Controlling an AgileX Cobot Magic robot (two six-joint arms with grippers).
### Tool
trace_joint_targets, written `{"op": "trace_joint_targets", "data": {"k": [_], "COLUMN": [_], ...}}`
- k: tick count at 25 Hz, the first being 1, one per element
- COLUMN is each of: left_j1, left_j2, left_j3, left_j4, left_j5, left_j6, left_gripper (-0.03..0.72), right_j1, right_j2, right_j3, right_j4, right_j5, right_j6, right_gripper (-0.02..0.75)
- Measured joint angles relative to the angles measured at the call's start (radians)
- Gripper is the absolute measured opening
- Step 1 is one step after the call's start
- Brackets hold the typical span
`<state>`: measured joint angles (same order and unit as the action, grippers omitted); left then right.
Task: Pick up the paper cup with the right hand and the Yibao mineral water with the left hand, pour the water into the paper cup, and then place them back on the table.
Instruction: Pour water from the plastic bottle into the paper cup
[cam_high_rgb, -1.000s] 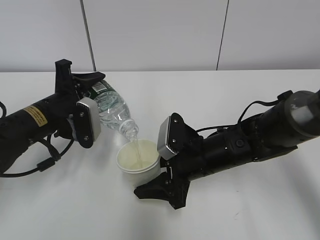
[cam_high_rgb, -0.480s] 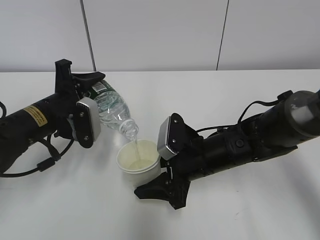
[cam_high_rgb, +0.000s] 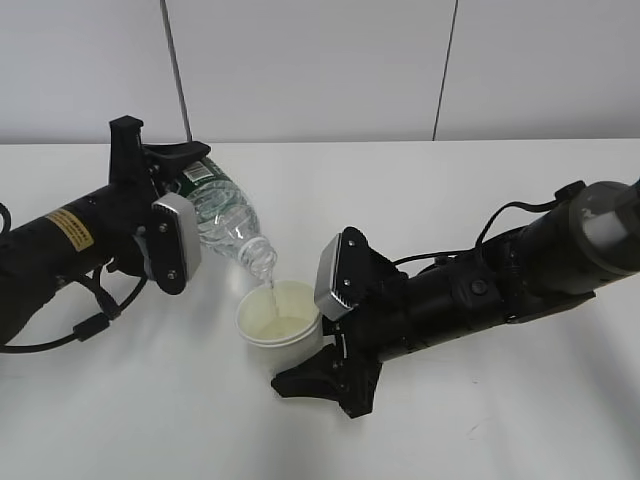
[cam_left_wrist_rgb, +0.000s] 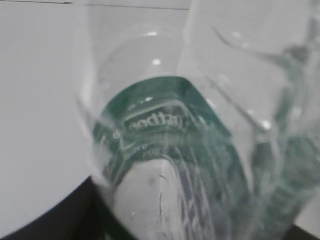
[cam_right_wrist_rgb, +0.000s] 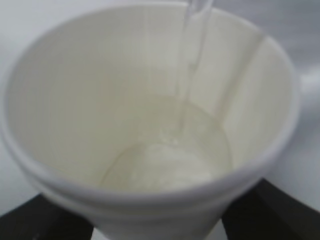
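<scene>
The Yibao mineral water (cam_high_rgb: 225, 218), a clear uncapped bottle with a green label, is tilted mouth-down to the right, and my left gripper (cam_high_rgb: 170, 160) is shut on its body. The left wrist view is filled by the bottle (cam_left_wrist_rgb: 165, 125). A thin stream of water (cam_right_wrist_rgb: 192, 50) runs from its mouth into the paper cup (cam_high_rgb: 280, 318), which is held just above the table (cam_high_rgb: 480, 180) by my right gripper (cam_high_rgb: 300, 352), shut on its lower wall. The cup (cam_right_wrist_rgb: 90, 90) has a shallow pool of water (cam_right_wrist_rgb: 170, 167) at the bottom. Black fingertips (cam_right_wrist_rgb: 272, 212) show beside its base.
The two black arms lie low over the white tabletop, the left with a yellow sticker (cam_high_rgb: 70, 232) and loose cables (cam_high_rgb: 95, 320). A grey panelled wall (cam_high_rgb: 320, 70) closes the far edge.
Water keeps running into the cup. The cup and the right gripper have sunk very slightly; the bottle and left gripper hold the same tilt.
</scene>
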<state>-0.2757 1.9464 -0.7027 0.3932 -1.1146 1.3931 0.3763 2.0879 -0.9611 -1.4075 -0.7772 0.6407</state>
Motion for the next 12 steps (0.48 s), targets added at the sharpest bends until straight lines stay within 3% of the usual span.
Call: {"op": "trace_joint_targets", "data": {"k": [12], "left_j1": [0.000], "left_j2": [-0.019], "left_j3": [0.000], "left_j4": [0.000], "left_j5": [-0.005], "left_j6": [0.012], "left_gripper": [0.375], "right_j1": [0.000], "right_j2": [0.000], "right_j3": [0.000], "right_j4": [-0.020], "right_j5": [0.005], "right_j6": [0.018], "right_gripper": [0.524]}}
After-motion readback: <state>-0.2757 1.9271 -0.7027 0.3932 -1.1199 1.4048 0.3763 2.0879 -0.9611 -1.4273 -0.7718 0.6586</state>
